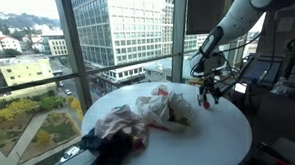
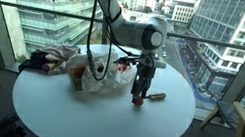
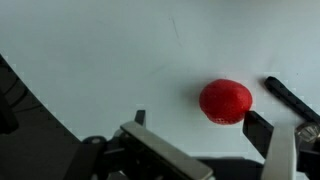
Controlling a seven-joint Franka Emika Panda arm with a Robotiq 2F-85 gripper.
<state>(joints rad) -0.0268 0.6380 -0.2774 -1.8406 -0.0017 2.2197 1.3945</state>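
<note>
I am holding the gripper (image 2: 140, 92) low over the round white table (image 2: 73, 121), pointing down at a slight tilt, with its jaws standing wide apart and gripping nothing. In the wrist view a small red round thing (image 3: 225, 101) is lying on the bare tabletop just beyond the fingers (image 3: 268, 140), nearer the right-hand one than the left, and nothing is closing on it. In an exterior view the same red thing (image 2: 139, 102) is showing right at the fingertips; I cannot tell whether they are touching it. Just to its right a short dark stick-shaped thing (image 2: 155, 97) is lying flat on the table, near the red one but apart from it; in the wrist view its end is poking in at the right edge. To the left of the gripper, in both exterior views, a crumpled heap of pale bags and cloth (image 2: 97, 71) is taking up the middle of the table, and a bundle of darker clothing (image 1: 115, 134) is sitting at the table's left rim. Behind it all, tall windows are looking out on city buildings (image 1: 125, 28).
</note>
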